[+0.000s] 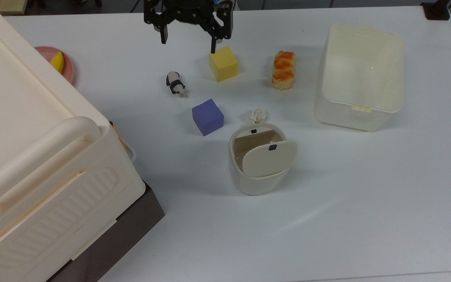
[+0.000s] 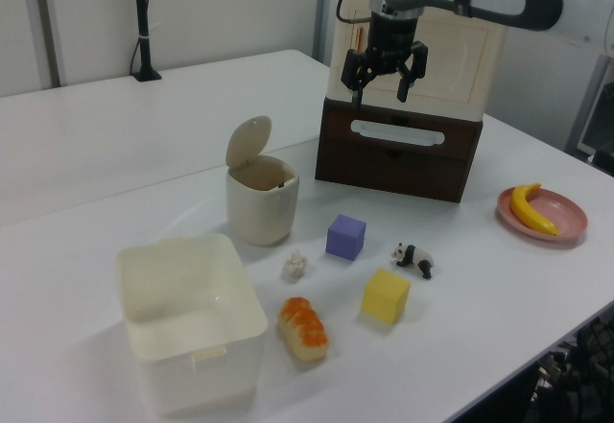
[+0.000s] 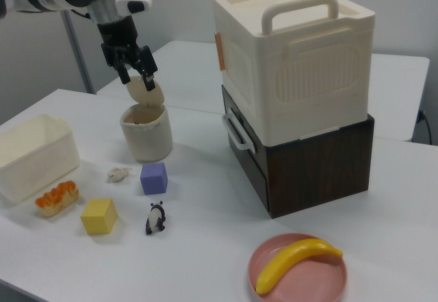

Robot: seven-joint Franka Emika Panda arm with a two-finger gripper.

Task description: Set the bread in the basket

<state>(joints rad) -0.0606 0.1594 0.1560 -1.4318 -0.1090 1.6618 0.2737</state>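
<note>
The bread lay flat on the white table, orange-glazed top up, well off to the top view's right of the gripper and lower than it, with nothing touching it. Just beyond the bread on that same side stood the basket, a cream-white tub with its opening upward and nothing visible inside; the two sat near each other but apart.

The gripper hung above the table with its fingers spread apart and nothing between them. In the top view one fingertip appeared right over the back edge of the yellow cube, though the left view showed the gripper raised high above the tabletop, in front of the stacked boxes. The yellow cube sat between the gripper and the bread in the top view.

Below the gripper in the top view stood a small panda figure, then a purple cube, a crumpled bit of white paper and a round cream bin with its swing lid tilted open. To the top view's far left of the gripper rose a large ribbed cream box with a handle, stacked on a dark brown box. A pink plate carrying a banana sat beside that stack.
</note>
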